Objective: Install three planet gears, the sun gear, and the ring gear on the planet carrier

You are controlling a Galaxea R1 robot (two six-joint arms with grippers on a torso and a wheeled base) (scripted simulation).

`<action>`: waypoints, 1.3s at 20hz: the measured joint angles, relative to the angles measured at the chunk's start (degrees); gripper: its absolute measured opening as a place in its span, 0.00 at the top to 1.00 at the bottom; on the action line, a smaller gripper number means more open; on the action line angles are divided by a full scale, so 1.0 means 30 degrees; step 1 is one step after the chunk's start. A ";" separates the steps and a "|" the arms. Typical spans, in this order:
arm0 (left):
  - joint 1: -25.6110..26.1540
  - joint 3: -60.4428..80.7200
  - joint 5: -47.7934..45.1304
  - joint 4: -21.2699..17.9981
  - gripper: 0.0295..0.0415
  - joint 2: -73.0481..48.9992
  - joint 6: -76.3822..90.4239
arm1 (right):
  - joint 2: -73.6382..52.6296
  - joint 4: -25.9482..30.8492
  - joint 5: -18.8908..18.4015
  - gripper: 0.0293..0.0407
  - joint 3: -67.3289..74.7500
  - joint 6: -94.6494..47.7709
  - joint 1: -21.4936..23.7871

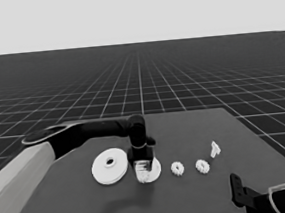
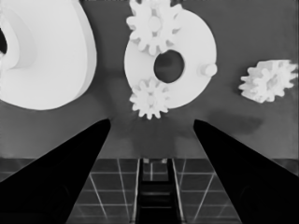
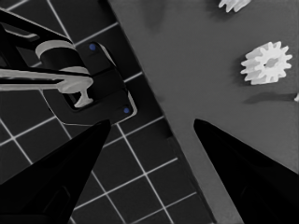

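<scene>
Left wrist view: smaller round part, flat with a centre hole, bearing two toothed gears and one bare peg; left gripper fingers spread above it.

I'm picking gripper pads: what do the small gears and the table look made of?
The gears look like matte white plastic: even white, crisp teeth, no glint, though a render cannot confirm it. The table shows a flat dark grey, dull surface, perhaps painted board or rubber mat; unclear.

Two gears apparently seated on smaller round part.
</scene>
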 joint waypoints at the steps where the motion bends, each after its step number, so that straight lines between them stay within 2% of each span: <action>1: -0.0018 0.0003 -0.0001 -0.0022 0.25 0.0000 -0.0002 | 0.0000 0.0000 0.0000 0.19 0.0000 0.0000 0.0000; 2: -0.0028 0.0004 -0.0001 -0.0034 0.25 -0.0001 -0.0003 | 0.0000 0.0000 0.0000 0.19 0.0000 0.0000 0.0000; 3: -0.2072 0.6998 -0.6851 0.0890 0.06 -0.5093 0.9236 | 0.0000 0.0000 0.0000 0.19 0.0000 0.0000 0.0000; 4: -0.4091 1.1735 -1.1030 0.1451 0.05 -1.2274 1.8771 | 0.0000 0.0000 0.0000 0.19 0.0000 0.0000 0.0000; 5: -0.5241 1.4529 -1.3477 0.1779 0.11 -1.6691 2.5913 | 0.0000 0.0000 0.0000 0.19 0.0000 0.0000 0.0000; 6: -0.5892 1.6211 -1.4922 0.1967 0.18 -1.9197 3.0114 | 0.0000 0.0000 0.0000 0.19 0.0000 0.0000 0.0000; 8: -0.6491 1.7793 -1.6274 0.2143 0.24 -2.1461 3.4040 | 0.0000 0.0000 0.0000 0.19 0.0000 0.0000 0.0000; 12: -0.6773 1.8522 -1.6903 0.2226 0.25 -2.2470 3.5869 | 0.0000 0.0000 0.0000 0.19 0.0000 0.0000 0.0000; 13: -0.6789 1.8562 -1.6938 0.2231 0.25 -2.2524 3.5971 | 0.3805 0.5428 -0.3440 0.09 -0.3901 0.7790 0.4854; 14: -0.6799 1.8585 -1.6959 0.2234 0.25 -2.2556 3.6032 | 0.6475 0.7585 -0.4483 0.12 -0.8130 1.1300 0.6285; 15: -0.6805 1.8598 -1.6971 0.2236 0.25 -2.2574 3.6067 | 0.8029 0.8624 -0.4988 0.16 -1.1143 1.2856 0.6616; 18: -0.6811 1.8614 -1.6985 0.2238 0.25 -2.2594 3.6107 | 0.9976 0.9754 -0.5560 0.19 -1.5226 1.4181 0.6755; 22: -0.6813 1.8617 -1.6988 0.2238 0.25 -2.2598 3.6116 | 1.0492 1.0001 -0.5697 0.19 -1.6320 1.4383 0.6751; 24: -0.6813 1.8617 -1.6988 0.2238 0.25 -2.2599 3.6117 | 1.1130 0.7736 -0.4256 0.19 -1.7762 1.3931 0.4072; 26: -0.6813 1.8617 -1.6988 0.2238 0.25 -2.2599 3.6117 | 1.1505 0.7075 -0.3679 0.19 -1.8595 1.3665 0.3164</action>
